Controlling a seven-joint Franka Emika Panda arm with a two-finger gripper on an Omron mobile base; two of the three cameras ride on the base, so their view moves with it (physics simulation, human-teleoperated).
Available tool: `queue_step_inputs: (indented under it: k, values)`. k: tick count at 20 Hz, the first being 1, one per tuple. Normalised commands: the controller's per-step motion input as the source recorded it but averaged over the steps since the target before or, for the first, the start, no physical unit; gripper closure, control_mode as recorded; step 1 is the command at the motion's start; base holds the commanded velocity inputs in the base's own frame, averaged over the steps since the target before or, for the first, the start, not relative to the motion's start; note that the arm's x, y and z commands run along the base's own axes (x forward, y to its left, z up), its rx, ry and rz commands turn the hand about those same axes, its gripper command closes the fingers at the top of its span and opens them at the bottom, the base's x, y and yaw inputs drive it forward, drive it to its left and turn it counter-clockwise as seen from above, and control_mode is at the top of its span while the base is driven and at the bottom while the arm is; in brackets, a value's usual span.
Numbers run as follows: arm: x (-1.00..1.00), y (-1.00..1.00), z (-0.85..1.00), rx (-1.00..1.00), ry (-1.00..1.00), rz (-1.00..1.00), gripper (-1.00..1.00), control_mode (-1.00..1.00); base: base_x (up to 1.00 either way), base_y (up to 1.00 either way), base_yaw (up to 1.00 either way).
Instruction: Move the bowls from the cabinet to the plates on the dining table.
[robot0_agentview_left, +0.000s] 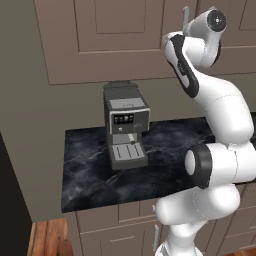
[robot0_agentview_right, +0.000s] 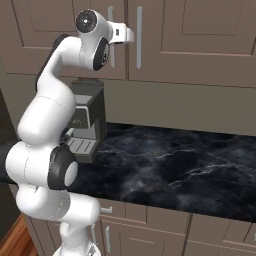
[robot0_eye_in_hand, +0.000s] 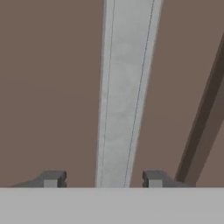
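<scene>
My tool (robot0_eye_in_hand: 102, 179) is raised to the closed cabinet (robot0_agentview_right: 190, 40), its 2 fingertips (robot0_eye_in_hand: 51, 179) standing on both sides of a silver handle (robot0_eye_in_hand: 124, 87), narrow but with gaps, not pressing it. A coffee machine (robot0_agentview_left: 125, 131) stands at the counter's (robot0_agentview_right: 175, 165) back edge.

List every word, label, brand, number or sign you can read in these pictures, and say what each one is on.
None can be read.
Coffee machine: its dark front panel carries a row of small light marks, too small and blurred to read as letters, numbers or icons.
Cabinet doors, silver handle, black marble counter: no text or signs on any of them.
</scene>
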Motion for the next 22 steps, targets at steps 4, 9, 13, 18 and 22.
queue_step_inputs:
  k: [4,9,13,18,22]
  values:
    - [-0.17,0.42,-0.23,0.01,0.0,-0.01,1.0,-1.0,0.0,0.0,0.0]
    - [-0.15,0.56,-0.33,0.01,0.0,-0.02,1.0,-1.0,0.0,0.0,0.0]
    - [-0.31,0.56,-0.24,0.02,0.0,-0.01,1.0,-1.0,0.0,0.0,0.0]
    - [-0.38,0.53,-0.15,0.01,-0.01,-0.01,1.0,-1.0,0.0,0.0,0.0]
    - [-0.46,0.34,0.0,0.05,0.01,-0.04,1.0,-1.0,0.0,0.0,0.0]
